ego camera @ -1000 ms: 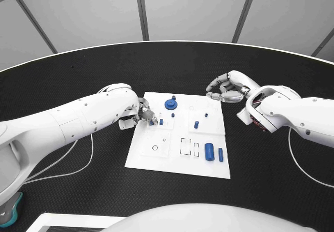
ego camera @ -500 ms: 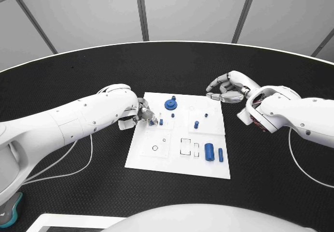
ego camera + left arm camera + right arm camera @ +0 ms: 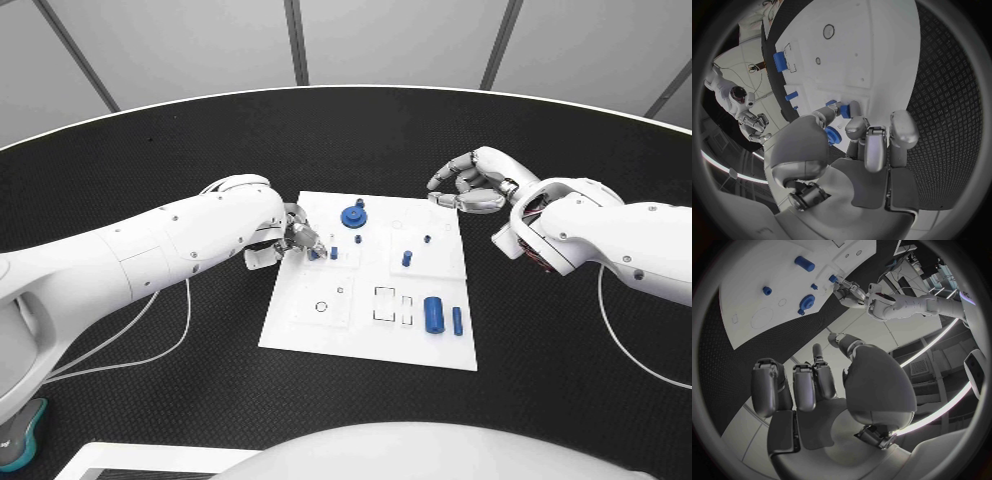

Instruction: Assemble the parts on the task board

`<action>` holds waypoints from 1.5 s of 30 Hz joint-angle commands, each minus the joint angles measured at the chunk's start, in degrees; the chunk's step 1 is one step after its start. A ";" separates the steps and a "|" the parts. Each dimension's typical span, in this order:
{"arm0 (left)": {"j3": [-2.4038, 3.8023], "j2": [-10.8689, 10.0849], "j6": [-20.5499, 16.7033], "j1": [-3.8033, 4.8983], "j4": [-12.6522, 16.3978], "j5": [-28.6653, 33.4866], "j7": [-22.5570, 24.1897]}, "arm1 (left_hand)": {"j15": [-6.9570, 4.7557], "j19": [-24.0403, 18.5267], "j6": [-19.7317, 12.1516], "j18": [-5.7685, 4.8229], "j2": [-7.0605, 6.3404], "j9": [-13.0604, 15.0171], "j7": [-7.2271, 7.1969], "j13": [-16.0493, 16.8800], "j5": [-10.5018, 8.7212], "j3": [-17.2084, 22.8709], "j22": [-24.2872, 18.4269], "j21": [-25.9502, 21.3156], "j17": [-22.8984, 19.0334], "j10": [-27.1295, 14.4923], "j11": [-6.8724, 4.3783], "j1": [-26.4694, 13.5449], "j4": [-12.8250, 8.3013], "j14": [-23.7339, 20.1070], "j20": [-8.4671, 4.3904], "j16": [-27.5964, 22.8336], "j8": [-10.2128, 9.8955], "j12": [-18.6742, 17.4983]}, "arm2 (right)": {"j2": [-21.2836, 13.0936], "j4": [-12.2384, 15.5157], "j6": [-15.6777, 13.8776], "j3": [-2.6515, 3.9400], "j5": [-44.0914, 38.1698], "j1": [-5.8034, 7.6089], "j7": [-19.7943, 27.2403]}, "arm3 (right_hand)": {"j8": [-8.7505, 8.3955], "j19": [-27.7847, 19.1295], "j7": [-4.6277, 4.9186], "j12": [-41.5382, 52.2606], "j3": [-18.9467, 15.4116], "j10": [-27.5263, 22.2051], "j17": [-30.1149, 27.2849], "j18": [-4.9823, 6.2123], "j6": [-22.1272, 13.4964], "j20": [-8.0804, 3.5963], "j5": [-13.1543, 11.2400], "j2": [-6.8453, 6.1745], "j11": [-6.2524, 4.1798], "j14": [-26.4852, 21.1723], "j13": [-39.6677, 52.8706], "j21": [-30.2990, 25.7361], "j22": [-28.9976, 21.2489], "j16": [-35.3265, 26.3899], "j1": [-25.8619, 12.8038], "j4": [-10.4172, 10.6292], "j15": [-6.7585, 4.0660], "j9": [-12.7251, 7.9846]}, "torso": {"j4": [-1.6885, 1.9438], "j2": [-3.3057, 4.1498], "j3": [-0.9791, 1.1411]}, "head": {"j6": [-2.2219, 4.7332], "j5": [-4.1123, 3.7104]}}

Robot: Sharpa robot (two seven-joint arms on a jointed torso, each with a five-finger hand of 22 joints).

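Pinching a small blue peg at the left part of the task board, left hand clamped on it by fingertips. Looks light, stiff, smooth, likely slippery; best held at its upper end. Right hand hovering off the board's far right corner, fingers curled, holding nothing.

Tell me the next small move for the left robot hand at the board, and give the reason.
Probably open the left robot hand to release the small blue peg it pinches. Its fingertips are at the white board's left edge, beside the blue round knob, and the peg seems to stand at the board surface. The right robot hand holds nothing, off the far right corner.
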 commanded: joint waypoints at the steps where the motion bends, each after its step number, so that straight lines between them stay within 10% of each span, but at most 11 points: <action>1: 0.00 -0.09 -0.04 0.01 0.08 0.02 -0.07 | -0.48 0.27 0.38 -0.96 -0.52 -0.07 0.05 0.11 -0.38 -0.44 0.08 0.32 13.01 -0.19 0.15 0.05 -0.04 5.43 -0.08 0.14 0.11 0.17 | 0.00 -0.01 0.00 0.00 0.00 0.00 0.01 | 0.39 1.82 0.00 0.01 0.19 0.02 7.56 0.67 -0.20 -0.31 0.33 0.00 -0.39 4.21 6.81 -0.31 7.03 -0.26 -0.30 0.01 -0.52 -0.05 | 0.01 -0.01 -0.01 | 0.00 0.03; 45: 0.02 -0.60 -0.38 0.11 0.87 0.95 -0.48 | -0.44 0.28 0.81 -0.97 -2.04 -0.61 0.14 0.29 -0.51 -4.24 0.11 0.29 12.92 -0.29 0.23 -0.32 2.18 5.40 -0.06 0.10 -0.08 0.02 | 0.06 -0.33 0.09 0.00 0.00 -0.01 0.10 | 0.42 1.82 0.03 -0.03 0.22 -0.01 7.51 0.67 -0.30 -0.31 0.54 -0.07 -0.37 4.20 6.78 -0.34 7.02 -0.30 -0.38 0.03 -0.51 -0.10 | -0.03 -0.02 0.02 | 0.34 0.16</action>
